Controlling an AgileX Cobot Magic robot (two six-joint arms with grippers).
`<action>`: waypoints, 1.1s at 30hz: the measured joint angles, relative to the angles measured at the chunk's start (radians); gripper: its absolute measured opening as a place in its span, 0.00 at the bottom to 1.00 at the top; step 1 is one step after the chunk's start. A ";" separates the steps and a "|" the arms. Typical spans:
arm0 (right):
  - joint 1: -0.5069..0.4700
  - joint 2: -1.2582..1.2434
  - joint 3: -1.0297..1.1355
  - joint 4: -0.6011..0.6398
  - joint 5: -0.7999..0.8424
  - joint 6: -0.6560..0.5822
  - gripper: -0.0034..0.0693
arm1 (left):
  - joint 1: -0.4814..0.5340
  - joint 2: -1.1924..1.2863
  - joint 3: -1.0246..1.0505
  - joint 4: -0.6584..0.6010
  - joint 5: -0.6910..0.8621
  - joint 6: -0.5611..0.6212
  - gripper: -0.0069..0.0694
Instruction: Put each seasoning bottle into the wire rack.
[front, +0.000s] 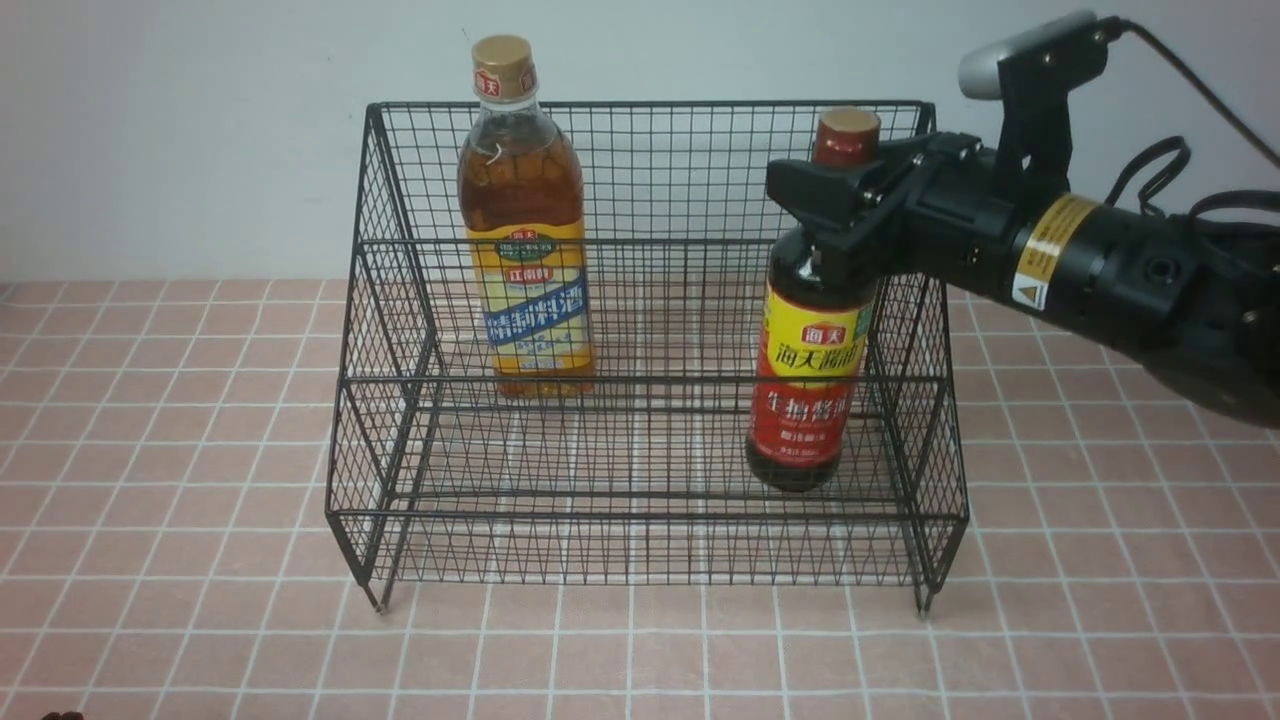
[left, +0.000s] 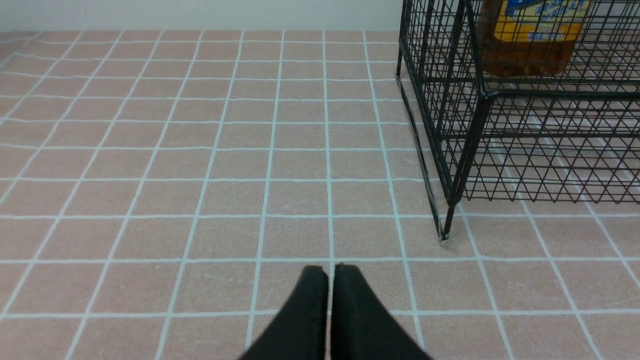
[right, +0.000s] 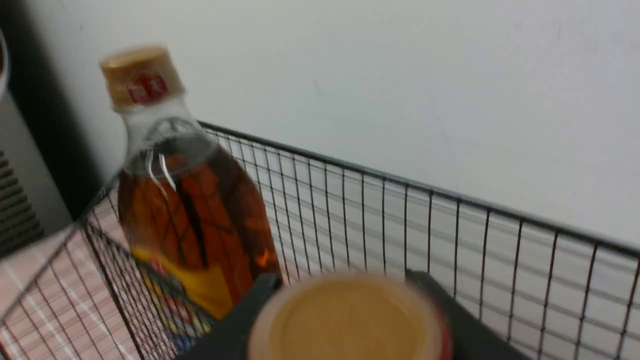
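The left tool (left: 330, 272) is seen low over the tiled bench (front: 180, 470), pads pressed together with nothing between them, near a front foot of the wire rack (front: 640, 520). The dark bottle (front: 805, 380) is stood on the lower front tier at the rack's right end. Its neck sits between the pads of the right tool (front: 835, 205); whether it is gripped cannot be told. The amber bottle (front: 525, 230) is stood upright on the upper rear tier, left of centre.
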 joint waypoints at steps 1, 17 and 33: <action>0.000 -0.003 -0.002 0.007 -0.008 0.000 0.51 | 0.000 0.000 0.000 0.000 0.000 0.000 0.08; -0.010 -0.205 -0.005 0.018 0.098 0.000 0.67 | 0.000 0.000 0.000 0.000 0.000 0.000 0.08; 0.004 -0.718 -0.005 0.195 0.943 -0.162 0.09 | 0.000 0.000 0.000 0.000 0.000 0.000 0.08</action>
